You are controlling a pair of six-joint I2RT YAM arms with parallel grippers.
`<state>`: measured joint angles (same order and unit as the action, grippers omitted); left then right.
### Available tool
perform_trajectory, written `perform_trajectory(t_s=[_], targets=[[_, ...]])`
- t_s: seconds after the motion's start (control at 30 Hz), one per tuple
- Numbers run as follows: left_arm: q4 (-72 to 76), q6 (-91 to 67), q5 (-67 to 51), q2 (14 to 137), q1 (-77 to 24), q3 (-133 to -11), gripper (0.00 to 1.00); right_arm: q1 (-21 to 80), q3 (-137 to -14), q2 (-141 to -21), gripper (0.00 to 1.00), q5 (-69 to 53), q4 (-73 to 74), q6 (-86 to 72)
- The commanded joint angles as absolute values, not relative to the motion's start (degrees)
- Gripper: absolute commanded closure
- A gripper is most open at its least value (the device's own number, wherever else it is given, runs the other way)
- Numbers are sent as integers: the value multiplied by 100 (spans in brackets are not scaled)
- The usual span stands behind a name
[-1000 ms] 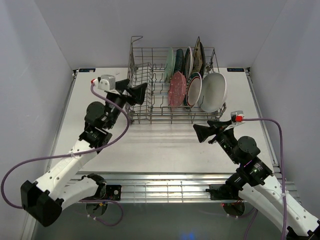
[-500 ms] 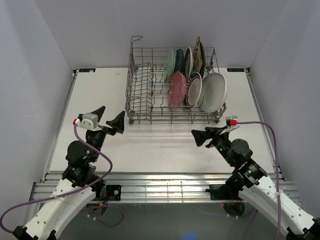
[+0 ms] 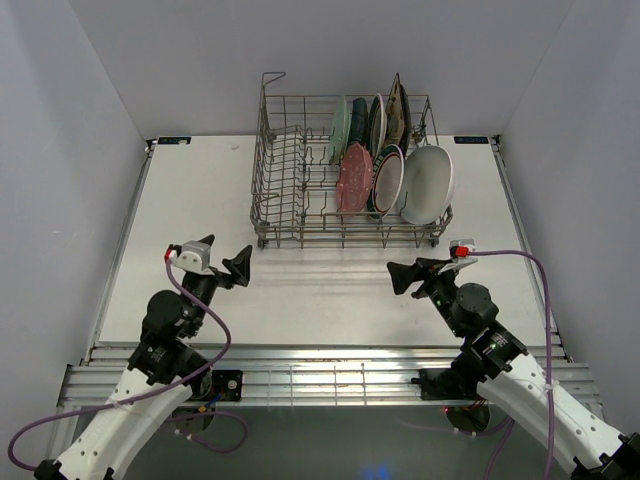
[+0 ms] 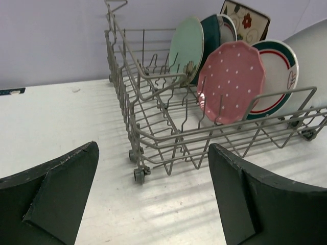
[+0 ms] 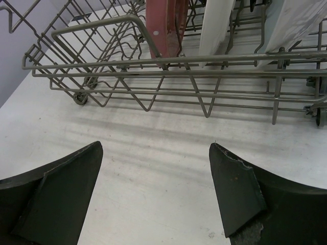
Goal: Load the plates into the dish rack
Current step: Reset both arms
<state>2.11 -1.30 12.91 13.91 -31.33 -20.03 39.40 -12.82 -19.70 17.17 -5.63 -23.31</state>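
Robot lab, white-walled booth [image 3: 70,140], aluminium-rail table [image 3: 330,372]

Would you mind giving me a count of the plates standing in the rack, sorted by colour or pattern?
Mint green plate: 1
Teal plate: 1
Pink dotted plate: 1
White plate with coloured rim: 2
Floral square plate: 1
Plain white oval plate: 1
Total: 7 that show in the dish rack; another may be hidden behind them.

Grey wire dish rack [image 3: 285,195], mixed plates [image 3: 355,180] upright on edge in its right half
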Motion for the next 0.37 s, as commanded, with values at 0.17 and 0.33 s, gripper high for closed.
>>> perform_trajectory(t_s=[0.17, 0.33], targets=[[35, -193, 1257, 1732, -3120, -2004, 2, 3955, -1327, -1899, 10, 1749, -958, -2153], [35, -176, 1195, 1635, -3111, -1986, 2, 3955, -1371, -1898, 9, 1696, -914, -2145]])
